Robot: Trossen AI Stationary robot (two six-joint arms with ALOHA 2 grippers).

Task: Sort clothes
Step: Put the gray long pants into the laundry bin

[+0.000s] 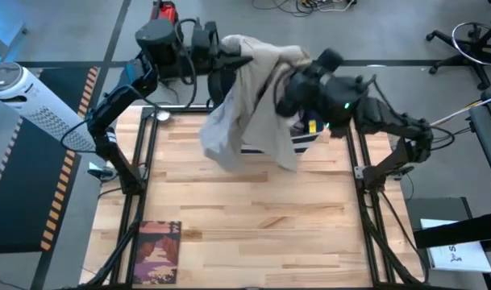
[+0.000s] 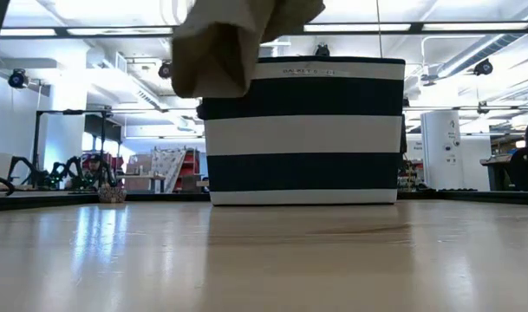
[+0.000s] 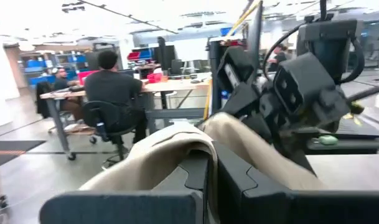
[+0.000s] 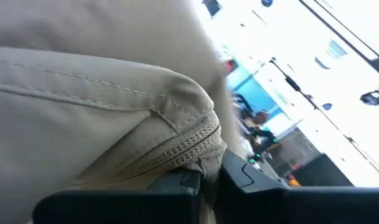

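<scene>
A large khaki-beige garment [image 1: 249, 113] hangs in the air over the far middle of the table, held between both grippers. My left gripper [image 1: 243, 58] is shut on its upper left part. My right gripper [image 1: 287, 84] is shut on its upper right part, close beside the left one. In the low view the garment's lower end [image 2: 220, 52] hangs in front of the top of a navy-and-white striped basket [image 2: 303, 130]. The other clothes are out of view. My left gripper pinches a bunched fold of the khaki cloth [image 3: 198, 152] between its two fingers, coming roughly level from the table's left. The cloth drapes over the fingers and hangs down, clear of the table. My right gripper pinches a thick seamed edge with a zipper [image 4: 198, 146] between its two fingers, several layers together. It comes from the table's right. The garment hangs below, clear of the table.
The striped basket [image 1: 309, 129] stands at the far side of the table, mostly hidden under the garment and arms in the high view. A flat book with a dark pinkish cover [image 1: 158, 251] lies at the near left corner. People sit at desks beyond the table [image 3: 111, 93].
</scene>
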